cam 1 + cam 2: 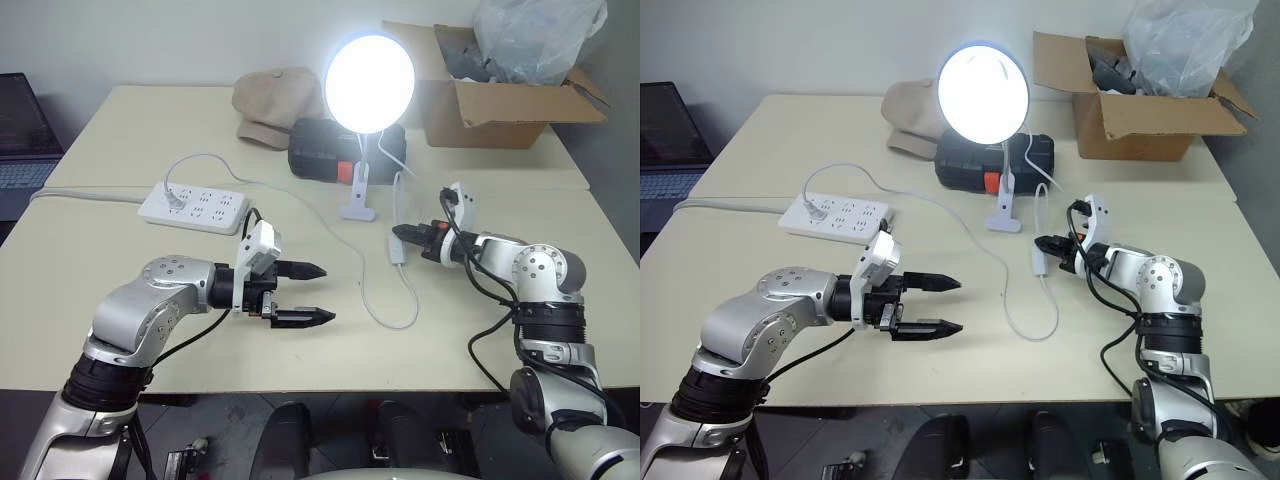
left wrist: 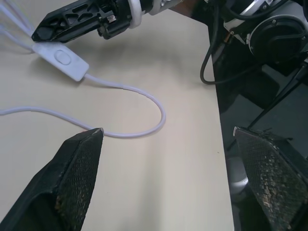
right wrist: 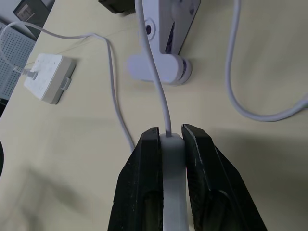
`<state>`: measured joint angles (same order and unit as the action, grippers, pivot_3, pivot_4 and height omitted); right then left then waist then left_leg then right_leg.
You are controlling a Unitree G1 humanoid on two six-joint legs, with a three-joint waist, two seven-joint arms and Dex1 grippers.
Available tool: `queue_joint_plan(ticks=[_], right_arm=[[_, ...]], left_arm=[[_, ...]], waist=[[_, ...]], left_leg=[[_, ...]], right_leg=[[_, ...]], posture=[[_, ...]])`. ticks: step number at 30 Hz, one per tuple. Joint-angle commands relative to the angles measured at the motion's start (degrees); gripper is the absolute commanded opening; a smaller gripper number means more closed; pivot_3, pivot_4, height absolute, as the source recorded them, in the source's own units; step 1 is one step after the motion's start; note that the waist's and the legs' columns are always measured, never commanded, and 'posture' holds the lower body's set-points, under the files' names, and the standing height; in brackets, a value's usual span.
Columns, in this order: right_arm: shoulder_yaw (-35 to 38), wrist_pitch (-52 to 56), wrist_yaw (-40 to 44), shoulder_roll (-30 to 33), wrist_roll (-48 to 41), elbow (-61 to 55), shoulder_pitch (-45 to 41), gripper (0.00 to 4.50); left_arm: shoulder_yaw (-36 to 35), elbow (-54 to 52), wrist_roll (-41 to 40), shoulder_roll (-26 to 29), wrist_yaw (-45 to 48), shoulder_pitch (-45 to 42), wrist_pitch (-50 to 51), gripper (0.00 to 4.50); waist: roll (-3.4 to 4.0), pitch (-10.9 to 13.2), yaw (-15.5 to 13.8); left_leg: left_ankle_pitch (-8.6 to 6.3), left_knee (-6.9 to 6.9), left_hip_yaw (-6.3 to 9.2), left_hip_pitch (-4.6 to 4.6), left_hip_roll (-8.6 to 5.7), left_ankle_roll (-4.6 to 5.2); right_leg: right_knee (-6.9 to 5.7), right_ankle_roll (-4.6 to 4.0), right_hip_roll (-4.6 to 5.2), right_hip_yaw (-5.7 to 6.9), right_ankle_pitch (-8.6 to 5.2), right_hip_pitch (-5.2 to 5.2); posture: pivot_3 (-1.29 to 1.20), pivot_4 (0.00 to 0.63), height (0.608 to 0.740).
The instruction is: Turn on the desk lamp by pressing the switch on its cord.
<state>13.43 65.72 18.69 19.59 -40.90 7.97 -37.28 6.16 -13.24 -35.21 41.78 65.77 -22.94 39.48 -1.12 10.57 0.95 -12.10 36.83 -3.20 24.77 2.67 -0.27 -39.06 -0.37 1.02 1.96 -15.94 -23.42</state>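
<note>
The desk lamp (image 1: 370, 82) stands lit at the middle back of the table on its white clamp base (image 1: 357, 195). Its thin white cord (image 1: 390, 315) runs forward and loops on the tabletop. The switch (image 1: 398, 250) is a small white block in line on that cord, held up off the table. My right gripper (image 1: 395, 233) is shut on the switch (image 3: 173, 144), which shows between the fingers. My left gripper (image 1: 328, 294) hovers open to the left of the cord loop (image 2: 144, 96), holding nothing.
A white power strip (image 1: 193, 207) lies at the left. Behind the lamp sit a black case (image 1: 320, 150) and a beige hat (image 1: 275, 105). A cardboard box (image 1: 500, 100) stands at the back right, and a laptop (image 1: 25, 140) at the far left.
</note>
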Motion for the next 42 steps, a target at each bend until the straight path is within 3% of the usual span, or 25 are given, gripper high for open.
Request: queue_joint_plan(ticks=[1,13,15,17,19,20,22,27,33,36,40,42], right_arm=[[2.1,0.4,0.9,0.3,-1.8,-3.4,0.2,0.65],[-4.7,-10.1,6.3,-2.8,2.5,-5.2,1.4,0.65],[-6.4,-12.6,7.4,-2.7,4.0,-5.9,1.7,0.87],[-8.4,-15.9,9.0,-2.2,5.9,-6.9,2.3,1.36],[-12.6,-21.5,10.7,-0.7,10.7,-7.9,3.5,1.36],[-14.1,-23.7,11.0,-0.3,12.8,-7.9,3.9,1.74],[-15.3,-25.4,11.8,-0.1,14.1,-7.5,4.5,1.99],[-14.5,-26.5,11.9,-0.8,14.4,-7.6,5.4,1.99],[-13.1,-24.9,16.0,4.5,13.2,-13.1,5.5,1.99],[-12.0,-23.4,18.4,7.0,11.2,-16.1,6.1,2.66],[-13.8,-24.4,25.8,16.1,12.4,-22.3,7.5,3.52],[-14.3,-23.7,31.0,22.1,11.8,-24.9,8.7,3.66]], left_arm=[[-1.8,0.7,0.7,-0.2,-0.3,-1.5,-1.9,4.5],[-1.1,0.1,2.0,-1.3,0.2,-0.7,-5.2,4.5],[-0.9,0.1,2.3,-1.6,-0.2,-0.6,-5.7,4.5],[-0.7,0.0,2.6,-1.9,-0.5,-0.4,-6.0,4.5],[-0.6,-0.2,2.9,-2.1,-0.6,0.0,-6.3,4.5],[-0.5,-0.2,3.0,-2.2,-0.6,0.0,-6.3,4.5],[-0.5,-0.2,3.3,-2.3,-0.7,0.0,-6.5,4.5],[-0.7,0.0,3.9,-2.7,-0.7,0.0,-6.7,4.5],[-7.3,6.5,6.8,-0.9,-4.4,-5.1,-11.9,4.5],[-9.0,7.9,8.0,1.7,-3.7,-6.1,-13.8,4.5],[-13.1,8.1,8.8,7.0,-4.7,-6.5,-12.6,4.5],[-14.4,6.7,7.6,10.2,-3.7,-3.5,-8.7,4.5]], waist=[[0.0,0.0,0.0],[0.0,0.0,0.5],[0.0,0.0,0.5],[0.0,0.0,0.5],[0.0,0.0,0.5],[0.0,0.0,0.5],[0.0,0.0,0.5],[0.0,0.0,0.5],[0.0,0.0,0.4],[0.0,0.0,0.4],[0.0,0.0,0.4],[0.0,0.0,0.5]], left_leg=[[0.0,0.0,0.0,0.0,0.0,0.0],[0.0,0.0,0.0,0.0,0.01,0.0],[0.0,0.0,0.0,0.0,0.01,0.0],[0.0,0.01,0.0,0.0,0.01,0.0],[0.0,0.01,0.0,0.0,0.0,0.0],[0.0,0.01,0.0,0.0,0.0,0.0],[0.0,0.01,0.0,0.0,0.01,0.0],[0.01,0.03,0.0,0.0,0.01,-0.01],[0.01,0.04,0.03,0.0,0.01,-0.01],[0.0,0.04,0.01,0.0,0.01,-0.01],[0.0,0.02,-0.02,0.0,0.01,-0.01],[0.0,0.02,-0.01,0.0,0.02,-0.01]], right_leg=[[0.0,0.0,0.0,0.0,0.0,0.0],[-0.01,0.01,0.0,0.0,-0.01,0.0],[-0.01,0.0,-0.01,0.0,0.0,0.0],[-0.01,0.0,0.0,0.0,0.0,0.0],[-0.01,0.0,0.0,0.0,0.0,0.0],[-0.01,0.01,0.0,0.0,-0.01,0.0],[-0.01,0.16,0.0,0.01,-0.09,0.0],[-0.03,0.15,0.0,0.01,-0.08,0.0],[-0.03,-0.02,0.0,0.04,0.01,0.0],[-0.01,0.0,0.0,0.04,0.0,0.0],[0.01,-0.01,0.0,0.02,0.0,-0.01],[0.01,0.08,0.01,0.03,-0.05,-0.01]], posture=[[0.0,0.15,0.74],[0.0,0.15,0.74],[0.0,0.15,0.74],[0.0,0.15,0.74],[0.0,0.15,0.74],[0.0,0.15,0.74],[0.0,0.15,0.74],[0.0,0.15,0.74],[0.0,0.15,0.74],[0.0,0.15,0.74],[0.0,0.15,0.74],[0.0,0.15,0.74]])
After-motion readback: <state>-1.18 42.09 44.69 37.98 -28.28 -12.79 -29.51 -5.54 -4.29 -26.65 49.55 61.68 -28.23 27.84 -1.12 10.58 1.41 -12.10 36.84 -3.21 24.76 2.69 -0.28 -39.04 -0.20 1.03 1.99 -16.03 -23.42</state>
